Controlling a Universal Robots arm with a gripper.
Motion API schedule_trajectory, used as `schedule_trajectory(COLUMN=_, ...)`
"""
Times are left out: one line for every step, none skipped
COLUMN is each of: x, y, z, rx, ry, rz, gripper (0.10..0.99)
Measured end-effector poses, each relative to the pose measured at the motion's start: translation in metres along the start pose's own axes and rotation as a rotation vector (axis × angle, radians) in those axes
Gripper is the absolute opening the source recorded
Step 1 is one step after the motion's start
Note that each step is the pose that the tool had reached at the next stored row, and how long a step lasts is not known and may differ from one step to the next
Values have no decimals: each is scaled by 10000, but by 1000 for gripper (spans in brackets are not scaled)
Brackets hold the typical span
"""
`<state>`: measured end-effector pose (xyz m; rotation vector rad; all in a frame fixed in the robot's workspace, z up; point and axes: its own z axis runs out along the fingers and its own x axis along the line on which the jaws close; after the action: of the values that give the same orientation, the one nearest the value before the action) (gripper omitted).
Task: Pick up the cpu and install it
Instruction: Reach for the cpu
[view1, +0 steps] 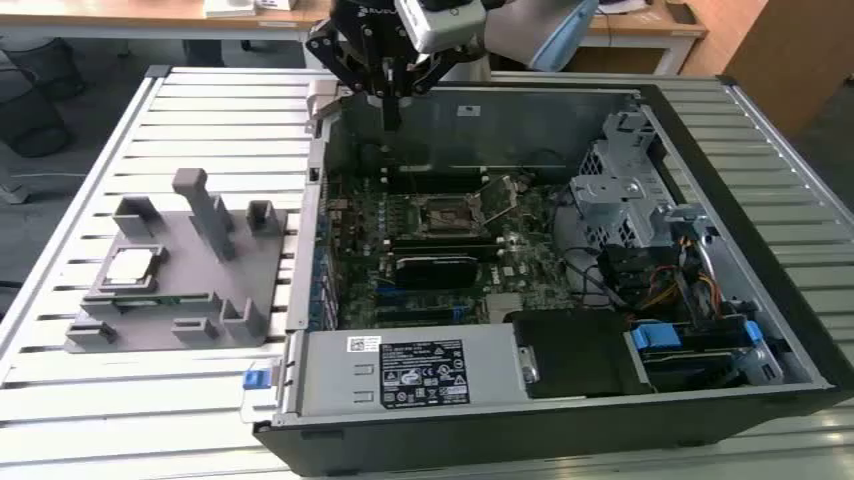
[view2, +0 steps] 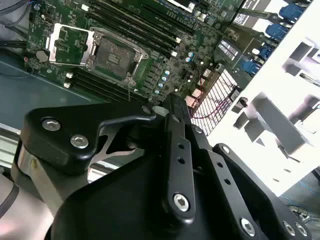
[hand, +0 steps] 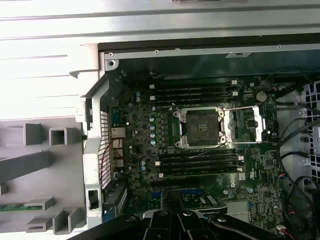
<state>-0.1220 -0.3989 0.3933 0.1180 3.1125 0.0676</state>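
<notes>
Gripper (view1: 391, 122) hangs at the top centre of the exterior view, over the back wall of the PC case (view1: 561, 100). The fingers look pinched together with nothing in them, far as I can see. The cpu (view1: 130, 265) is well apart from it, lying flat in the grey fixture (view1: 200, 310) on the exterior view's left. My worry: it's thin and sits low among the posts, so a shallow pinch could slip or tilt it, and a crooked drop could wreck the open socket (hand: 201, 127). Chip looks square, flat, pale silver-white on top
</notes>
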Motion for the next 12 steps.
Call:
schedule_trajectory(x=0, y=0, z=0, rx=0, ry=0, rz=0, gripper=106)
schedule_trajectory(x=0, y=0, z=0, rx=0, ry=0, rz=0, gripper=106)
schedule_trajectory(x=0, y=0, z=0, rx=0, ry=0, rz=0, gripper=106)
schedule_trajectory(x=0, y=0, z=0, rx=0, ry=0, rz=0, gripper=106)
schedule_trajectory(x=0, y=0, z=0, rx=0, ry=0, rz=0, gripper=106)
schedule_trajectory(x=0, y=0, z=0, rx=0, ry=0, rz=0, gripper=106)
schedule_trajectory(x=0, y=0, z=0, rx=0, ry=0, rz=0, gripper=106)
schedule_trajectory(x=5, y=0, z=0, rx=1, ry=1, rz=1, gripper=106)
schedule_trajectory(x=14, y=-1, z=0, rx=1, ry=1, rz=1, gripper=106)
schedule_trajectory(x=27, y=-2, z=0, rx=2, ry=0, rz=0, gripper=106)
schedule_trajectory(x=44, y=-3, z=0, rx=2, ry=0, rz=0, gripper=106)
schedule_trajectory(x=62, y=-5, z=0, rx=1, ry=0, rz=-1, gripper=106)
